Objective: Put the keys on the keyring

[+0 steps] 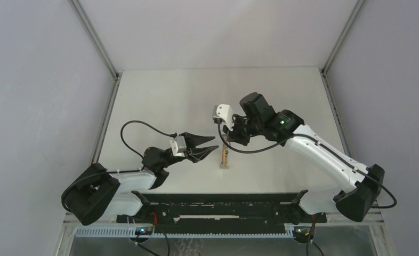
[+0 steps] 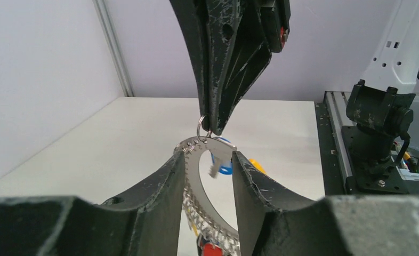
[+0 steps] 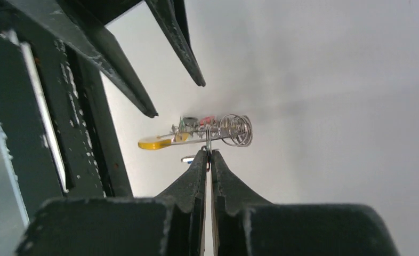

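Observation:
The keyring (image 1: 225, 156) hangs above the table between the two arms. My right gripper (image 1: 226, 140) holds it from above, shut on the small wire loop at its top (image 2: 202, 125). In the left wrist view its grey toothed arc (image 2: 199, 198) is seen between the fingers of my left gripper (image 2: 208, 154), which stands open just short of it, the arc beyond its fingertips. A blue-headed key (image 2: 218, 164) dangles behind the arc, with a yellow head (image 2: 256, 164) and a red head (image 2: 212, 250) nearby. The right wrist view has the keyring (image 3: 207, 133) edge-on above my shut right gripper (image 3: 208, 153).
The white table (image 1: 196, 96) is enclosed by grey walls with metal corner posts (image 1: 98, 42). A black rail (image 1: 223, 200) runs along the near edge between the arm bases. The right arm's base (image 2: 378, 122) stands at the right of the left wrist view.

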`<control>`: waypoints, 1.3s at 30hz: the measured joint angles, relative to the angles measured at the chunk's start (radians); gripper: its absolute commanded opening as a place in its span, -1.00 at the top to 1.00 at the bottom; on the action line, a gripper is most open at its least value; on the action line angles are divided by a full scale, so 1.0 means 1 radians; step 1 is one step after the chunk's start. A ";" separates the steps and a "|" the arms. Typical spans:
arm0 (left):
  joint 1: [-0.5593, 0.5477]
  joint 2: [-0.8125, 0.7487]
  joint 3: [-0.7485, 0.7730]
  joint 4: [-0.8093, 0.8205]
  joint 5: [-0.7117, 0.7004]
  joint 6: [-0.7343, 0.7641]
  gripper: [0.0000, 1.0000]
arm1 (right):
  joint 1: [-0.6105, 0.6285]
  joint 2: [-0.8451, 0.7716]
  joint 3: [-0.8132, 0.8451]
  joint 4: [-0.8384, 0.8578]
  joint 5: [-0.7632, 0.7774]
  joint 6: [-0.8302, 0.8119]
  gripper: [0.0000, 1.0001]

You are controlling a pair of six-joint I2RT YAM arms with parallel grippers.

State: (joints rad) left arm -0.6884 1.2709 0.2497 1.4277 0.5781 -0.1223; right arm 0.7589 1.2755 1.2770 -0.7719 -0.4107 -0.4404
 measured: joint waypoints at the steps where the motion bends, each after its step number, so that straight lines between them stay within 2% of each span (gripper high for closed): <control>1: 0.001 0.002 0.000 0.002 0.000 0.000 0.14 | 0.015 0.023 0.037 -0.040 0.044 -0.004 1.00; 7: 0.002 0.030 0.000 0.004 0.006 -0.003 0.15 | 0.142 0.169 0.202 -0.257 0.287 -0.031 1.00; 13: 0.002 0.086 0.001 0.006 0.036 -0.009 0.18 | 0.193 0.269 0.249 -0.370 0.379 -0.067 1.00; 21: -0.012 0.175 0.016 0.005 0.085 -0.007 0.20 | 0.209 0.285 0.254 -0.412 0.399 -0.105 1.00; 39: -0.042 0.198 0.050 0.016 0.099 0.002 0.40 | 0.211 0.284 0.256 -0.415 0.349 -0.149 1.00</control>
State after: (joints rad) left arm -0.7303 1.4685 0.2993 1.4433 0.6773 -0.1207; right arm 0.9703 1.5597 1.5333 -1.1866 -0.0620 -0.5896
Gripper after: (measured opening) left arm 0.305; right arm 0.008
